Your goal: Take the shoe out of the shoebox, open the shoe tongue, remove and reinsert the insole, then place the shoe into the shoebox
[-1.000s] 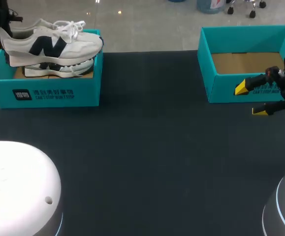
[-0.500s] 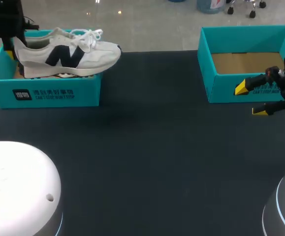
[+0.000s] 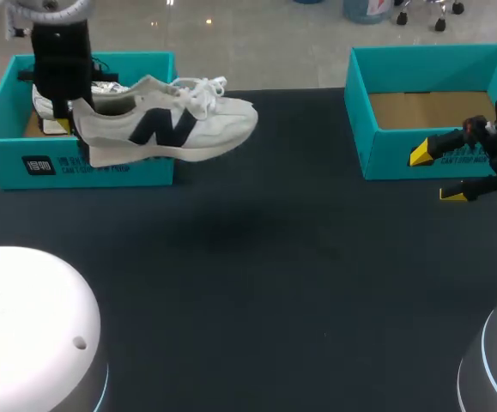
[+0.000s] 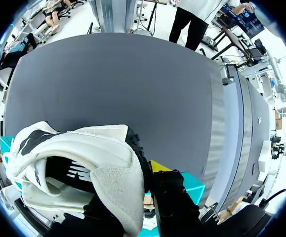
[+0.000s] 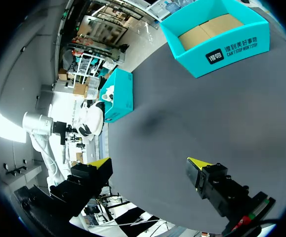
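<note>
A white shoe [image 3: 166, 129] with a navy side mark hangs in the air, its toe past the right wall of the left teal shoebox [image 3: 76, 163]. My left gripper [image 3: 66, 116] is shut on its heel. In the left wrist view the heel collar of the shoe [image 4: 83, 153] sits clamped in the left gripper [image 4: 133, 197], with one yellow fingertip [image 4: 157, 165] showing beside it. A second white shoe [image 3: 102, 87] lies partly hidden in that box. My right gripper [image 3: 439, 176] stands open in front of the right teal shoebox [image 3: 428, 64], holding nothing.
The right shoebox [image 5: 222, 39] holds only its brown cardboard floor. In the right wrist view the right gripper [image 5: 149, 163] looks across dark table [image 5: 192, 113] toward the left shoebox [image 5: 120, 96] and the lifted shoe [image 5: 91, 121].
The left gripper has lifted the shoe off the one beneath it, out of the left box, and carried it right and toward the table's front. The right arm has stayed still.
</note>
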### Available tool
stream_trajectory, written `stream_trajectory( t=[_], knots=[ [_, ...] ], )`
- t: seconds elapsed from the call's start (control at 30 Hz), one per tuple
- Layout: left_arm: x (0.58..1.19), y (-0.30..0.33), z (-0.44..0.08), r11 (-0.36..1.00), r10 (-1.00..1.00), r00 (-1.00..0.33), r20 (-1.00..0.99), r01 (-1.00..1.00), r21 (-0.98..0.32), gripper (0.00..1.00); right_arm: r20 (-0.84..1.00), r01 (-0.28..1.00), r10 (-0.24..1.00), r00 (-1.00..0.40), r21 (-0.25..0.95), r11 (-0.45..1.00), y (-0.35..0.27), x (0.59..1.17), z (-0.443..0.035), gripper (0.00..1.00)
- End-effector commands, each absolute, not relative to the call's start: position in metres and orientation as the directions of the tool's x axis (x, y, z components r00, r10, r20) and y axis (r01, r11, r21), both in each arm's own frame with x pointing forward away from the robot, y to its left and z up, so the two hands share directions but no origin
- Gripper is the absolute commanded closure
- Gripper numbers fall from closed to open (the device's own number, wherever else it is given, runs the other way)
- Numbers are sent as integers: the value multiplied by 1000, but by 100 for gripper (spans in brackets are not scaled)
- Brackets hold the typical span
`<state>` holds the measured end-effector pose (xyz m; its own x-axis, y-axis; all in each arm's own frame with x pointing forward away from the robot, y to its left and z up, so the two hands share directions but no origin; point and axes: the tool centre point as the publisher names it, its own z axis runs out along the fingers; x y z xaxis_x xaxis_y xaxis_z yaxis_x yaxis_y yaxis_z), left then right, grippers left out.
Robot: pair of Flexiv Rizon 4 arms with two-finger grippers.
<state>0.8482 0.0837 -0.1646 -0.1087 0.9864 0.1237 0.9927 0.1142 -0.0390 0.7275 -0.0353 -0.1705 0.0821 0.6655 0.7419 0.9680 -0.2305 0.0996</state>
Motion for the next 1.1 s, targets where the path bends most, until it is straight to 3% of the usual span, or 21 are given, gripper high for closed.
stream_trajectory(
  t=[0.03, 0.7, 1.1],
  knots=[
    [839, 64, -171, 99, 986, -96, 135, 995, -15, 100, 740, 968, 667, 84, 99, -232, -35, 727, -171, 0],
    [814, -27, -207, -15, 997, 20, 79, 998, -64, 100, 740, 968, 667, 84, 99, -232, -35, 727, -171, 0],
    [811, -36, -213, -19, 997, 22, 71, 998, -53, 100, 740, 968, 667, 84, 99, -232, -35, 727, -171, 0]
  ],
)
